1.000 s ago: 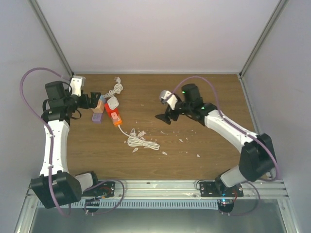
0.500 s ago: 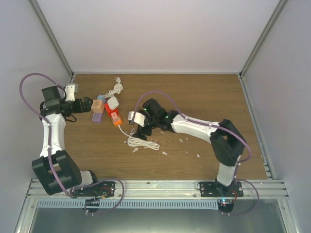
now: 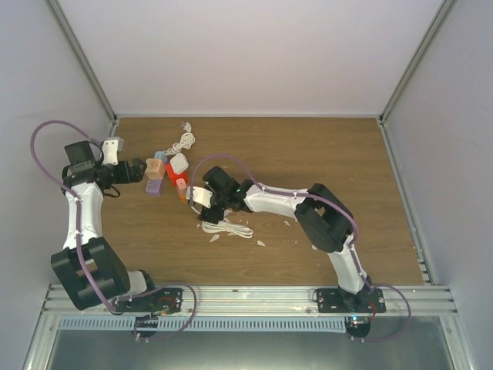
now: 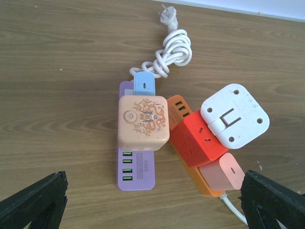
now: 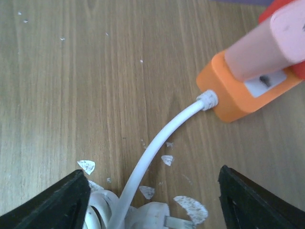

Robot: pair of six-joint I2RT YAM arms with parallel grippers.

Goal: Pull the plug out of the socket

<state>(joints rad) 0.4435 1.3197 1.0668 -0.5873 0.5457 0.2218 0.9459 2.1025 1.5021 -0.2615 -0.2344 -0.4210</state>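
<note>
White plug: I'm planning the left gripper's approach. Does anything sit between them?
Yes. Seen from above, the tan cube on the purple power strip lies between the open left gripper and the plug on the orange socket strip.

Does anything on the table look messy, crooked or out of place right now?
Yes. White flakes lie scattered around the coiled white cable, like chipped debris. The white plug sits squarely on the red block of the orange power strip.
</note>
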